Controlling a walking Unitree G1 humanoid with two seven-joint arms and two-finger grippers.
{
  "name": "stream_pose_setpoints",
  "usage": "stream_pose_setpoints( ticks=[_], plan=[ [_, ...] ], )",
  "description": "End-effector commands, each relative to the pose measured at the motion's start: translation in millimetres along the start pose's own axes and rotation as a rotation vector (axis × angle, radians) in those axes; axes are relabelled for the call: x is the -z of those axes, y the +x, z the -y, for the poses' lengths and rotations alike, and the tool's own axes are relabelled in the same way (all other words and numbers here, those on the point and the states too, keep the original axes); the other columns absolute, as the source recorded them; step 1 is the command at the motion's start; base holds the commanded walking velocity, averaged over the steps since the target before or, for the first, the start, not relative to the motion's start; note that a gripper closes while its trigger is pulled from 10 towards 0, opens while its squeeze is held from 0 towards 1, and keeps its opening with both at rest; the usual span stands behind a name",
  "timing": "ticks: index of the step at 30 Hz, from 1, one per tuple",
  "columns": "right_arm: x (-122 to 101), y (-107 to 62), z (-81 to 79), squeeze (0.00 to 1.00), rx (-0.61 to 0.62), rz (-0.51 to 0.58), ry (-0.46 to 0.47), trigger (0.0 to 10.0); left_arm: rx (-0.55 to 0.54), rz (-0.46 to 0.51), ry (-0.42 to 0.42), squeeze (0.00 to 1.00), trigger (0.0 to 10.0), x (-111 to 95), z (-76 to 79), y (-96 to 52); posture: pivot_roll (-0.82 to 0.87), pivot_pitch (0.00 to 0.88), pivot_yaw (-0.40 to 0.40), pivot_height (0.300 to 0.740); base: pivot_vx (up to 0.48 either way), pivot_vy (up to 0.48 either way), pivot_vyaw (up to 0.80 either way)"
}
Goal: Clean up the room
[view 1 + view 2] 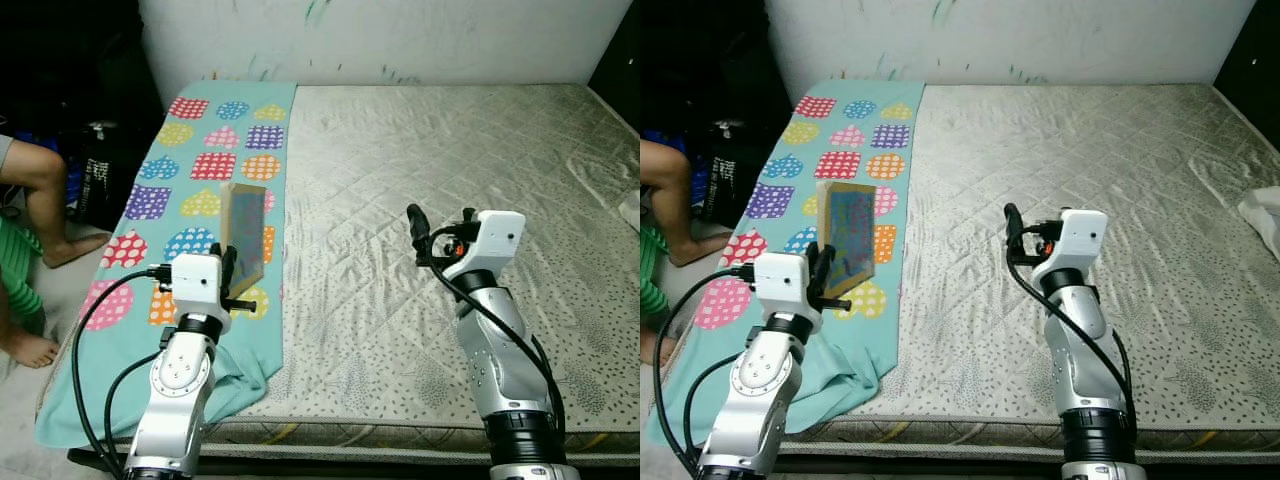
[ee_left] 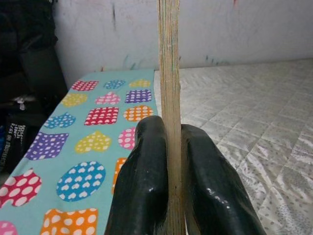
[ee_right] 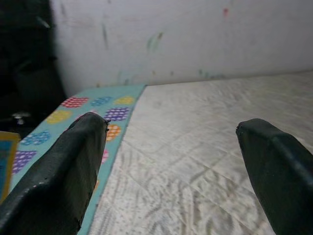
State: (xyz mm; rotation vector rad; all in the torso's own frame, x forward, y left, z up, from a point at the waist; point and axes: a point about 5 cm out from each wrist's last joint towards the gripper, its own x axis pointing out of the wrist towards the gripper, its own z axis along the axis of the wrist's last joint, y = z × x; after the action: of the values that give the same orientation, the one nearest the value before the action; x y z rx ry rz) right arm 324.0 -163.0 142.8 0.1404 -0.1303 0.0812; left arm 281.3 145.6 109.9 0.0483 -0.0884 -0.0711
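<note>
Left gripper (image 1: 233,283): its 2 black fingers (image 2: 146,181) are clamped on the side edge of a thin, tan-edged book with a blue cover (image 1: 246,232), held upright above the teal blanket with coloured spotted hearts (image 1: 190,170).
Right gripper (image 1: 440,232): jaws spread wide, nothing between them, raised over the grey quilted mattress (image 1: 450,150).
White object (image 1: 1262,215): at the mattress's right edge, possibly cloth.
Person: bare leg (image 1: 45,195) beside the bed on the left.
</note>
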Motion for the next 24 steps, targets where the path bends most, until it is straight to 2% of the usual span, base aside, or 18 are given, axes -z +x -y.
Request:
stream_pose_setpoints(
  ticks=[1,6,11,15,24],
  plan=[
    [3.9,-0.4,4.9,0.00,0.030,-0.027,0.001,10.0,-0.008,0.032,0.014,0.00,10.0,-6.4,-1.6,2.7,0.07,0.000,0.038,0.740,0.000,0.000,0.00],
    [6.2,-1.5,6.4,0.00,0.045,-0.037,0.012,10.0,0.003,0.036,0.030,0.00,10.0,-6.2,-0.4,1.9,0.06,0.002,0.038,0.740,0.000,0.000,0.00],
    [6.9,-2.5,6.5,0.00,0.047,-0.039,0.015,10.0,0.014,0.038,0.023,0.00,10.0,-6.3,1.0,2.1,0.06,0.005,0.038,0.740,0.000,0.000,-0.75],
    [8.4,-3.9,6.8,0.00,0.052,-0.044,0.014,10.0,0.023,0.046,0.015,0.00,10.0,-8.0,4.1,4.6,0.06,0.002,0.036,0.740,0.000,0.000,0.00],
    [10.1,-2.7,4.4,0.00,0.030,-0.059,0.017,10.0,0.023,0.053,0.008,0.00,10.0,-9.2,5.3,5.2,0.06,0.010,0.032,0.740,0.000,-0.243,0.00]
  ],
)
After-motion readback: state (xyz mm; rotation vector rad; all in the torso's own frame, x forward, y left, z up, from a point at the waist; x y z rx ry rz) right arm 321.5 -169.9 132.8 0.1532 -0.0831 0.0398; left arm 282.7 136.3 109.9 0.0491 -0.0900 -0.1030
